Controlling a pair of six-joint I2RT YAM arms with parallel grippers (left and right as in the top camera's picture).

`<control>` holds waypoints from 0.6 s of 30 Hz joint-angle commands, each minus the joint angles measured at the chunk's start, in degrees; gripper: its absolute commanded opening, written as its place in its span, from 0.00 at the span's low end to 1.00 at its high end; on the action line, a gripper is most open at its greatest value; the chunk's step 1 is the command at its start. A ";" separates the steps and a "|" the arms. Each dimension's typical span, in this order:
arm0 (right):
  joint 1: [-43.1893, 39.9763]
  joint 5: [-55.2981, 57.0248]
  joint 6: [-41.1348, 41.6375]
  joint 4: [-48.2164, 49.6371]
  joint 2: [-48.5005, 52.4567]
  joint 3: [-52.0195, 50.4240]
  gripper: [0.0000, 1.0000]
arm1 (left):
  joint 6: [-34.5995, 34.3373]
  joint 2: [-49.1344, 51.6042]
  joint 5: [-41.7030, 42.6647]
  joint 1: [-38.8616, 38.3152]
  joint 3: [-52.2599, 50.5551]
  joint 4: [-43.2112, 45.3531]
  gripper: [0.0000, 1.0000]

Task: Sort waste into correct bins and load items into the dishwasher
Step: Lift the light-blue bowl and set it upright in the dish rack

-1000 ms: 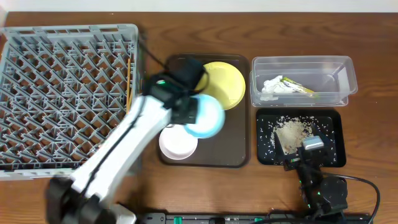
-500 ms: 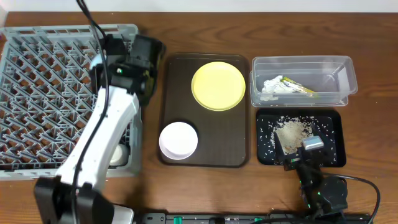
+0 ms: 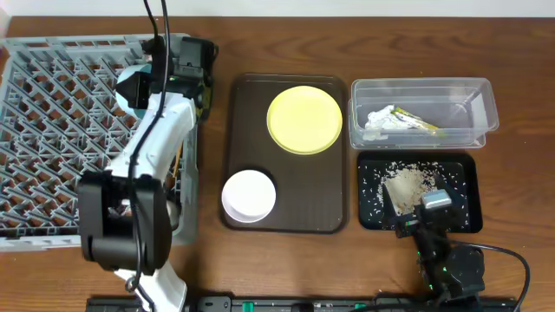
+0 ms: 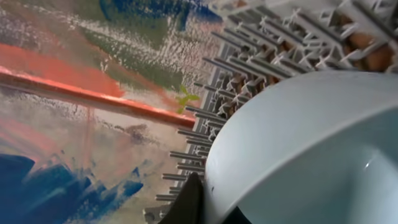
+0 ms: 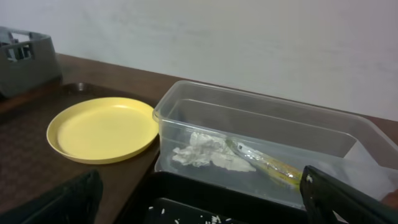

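Over the 1 o'clock part of the grey dish rack (image 3: 52, 130), my left pincer (image 3: 146, 85) is clamped on the light-blue bowl (image 3: 130, 87), which is tipped off level close to the pegs. I cannot tell whether it touches them. From overhead I get only a blue sliver at the arm's 9 o'clock edge. The left wrist view fills with the bowl's pale curve, one dark finger (image 4: 186, 200) at its rim and the rack's pegs just behind. On the brown tray (image 3: 321, 199) in the middle of the tabletop (image 3: 520, 52), the yellow plate (image 3: 303, 120) lies at 12 o'clock and the white bowl (image 3: 249, 195) at 7 o'clock. The clear tub (image 3: 468, 84) at 2 o'clock holds the tissue (image 3: 380, 119) and the wrapper (image 3: 418, 123), its long axis running from 9 to 3 o'clock. The black tray (image 3: 464, 173) at 4 o'clock holds rice crumbs (image 3: 408, 184). My right pincer (image 5: 199, 186) hangs over that tray with its fingers wide apart. Only its wrist view shows the tub's side wall.
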 commanded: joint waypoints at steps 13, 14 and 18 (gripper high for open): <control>-0.15 -0.24 -0.59 -0.09 -0.31 -0.20 0.99 | 0.90 3.17 -2.36 -2.84 0.09 -5.01 0.06; -0.15 -0.24 -0.59 -0.09 -0.31 -0.20 0.99 | -0.37 3.17 -2.34 -3.13 0.09 -5.99 0.06; -0.15 -0.24 -0.59 -0.09 -0.31 -0.20 0.99 | -5.07 3.17 -2.12 -3.19 0.09 -10.47 0.15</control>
